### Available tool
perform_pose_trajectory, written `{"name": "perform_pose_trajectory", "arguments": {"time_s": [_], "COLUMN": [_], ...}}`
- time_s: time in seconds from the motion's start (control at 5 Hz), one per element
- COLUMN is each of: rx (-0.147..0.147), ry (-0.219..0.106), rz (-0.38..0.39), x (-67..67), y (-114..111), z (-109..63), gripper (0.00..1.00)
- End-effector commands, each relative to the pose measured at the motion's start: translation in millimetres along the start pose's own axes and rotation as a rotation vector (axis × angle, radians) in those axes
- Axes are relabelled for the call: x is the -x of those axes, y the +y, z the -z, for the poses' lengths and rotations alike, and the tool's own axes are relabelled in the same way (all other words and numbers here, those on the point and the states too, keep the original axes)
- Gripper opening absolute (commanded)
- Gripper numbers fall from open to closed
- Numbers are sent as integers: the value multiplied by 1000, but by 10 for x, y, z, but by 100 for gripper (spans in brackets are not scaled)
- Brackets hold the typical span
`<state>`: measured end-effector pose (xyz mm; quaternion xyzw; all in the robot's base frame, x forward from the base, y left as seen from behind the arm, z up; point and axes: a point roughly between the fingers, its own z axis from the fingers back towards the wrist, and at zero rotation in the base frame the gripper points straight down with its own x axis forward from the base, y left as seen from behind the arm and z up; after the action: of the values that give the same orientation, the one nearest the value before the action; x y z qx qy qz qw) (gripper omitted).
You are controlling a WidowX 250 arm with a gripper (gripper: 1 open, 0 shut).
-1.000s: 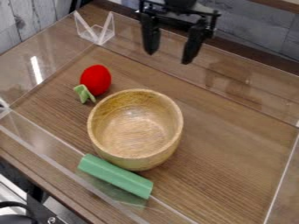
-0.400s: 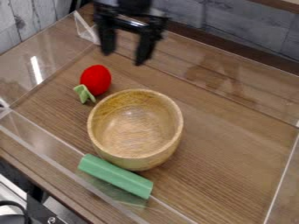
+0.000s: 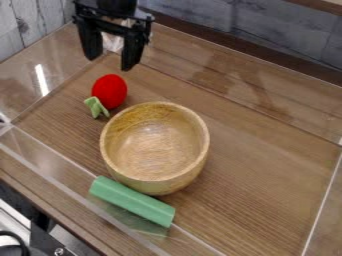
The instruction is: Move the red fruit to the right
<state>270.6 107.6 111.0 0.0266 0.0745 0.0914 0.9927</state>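
Now the released gripper (image 3: 111, 52) has shifted left to hover just beyond the red fruit (image 3: 108, 90), ready for descent.

We logged the red fruit (image 3: 110, 89) as bright red with a green leafy end | gripper (image 3: 112, 56) was black | wooden bowl (image 3: 155, 146) was pale tan, grain showing | long block (image 3: 131, 202) was mid green | table (image 3: 254, 120) was brown woodgrain | clear walls were glassy, colourless.
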Motion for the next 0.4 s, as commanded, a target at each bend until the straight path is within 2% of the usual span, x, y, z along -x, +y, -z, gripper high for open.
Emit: {"name": "perform_pose_trajectory", "arguments": {"time_s": [0.0,0.2], "rx": [-35,-54], "ry": [-62,-62], "rz": [57,124], "x": [-146,-227], "y": [-21,-83], "z": [-57,66], "gripper": [100,100]}}
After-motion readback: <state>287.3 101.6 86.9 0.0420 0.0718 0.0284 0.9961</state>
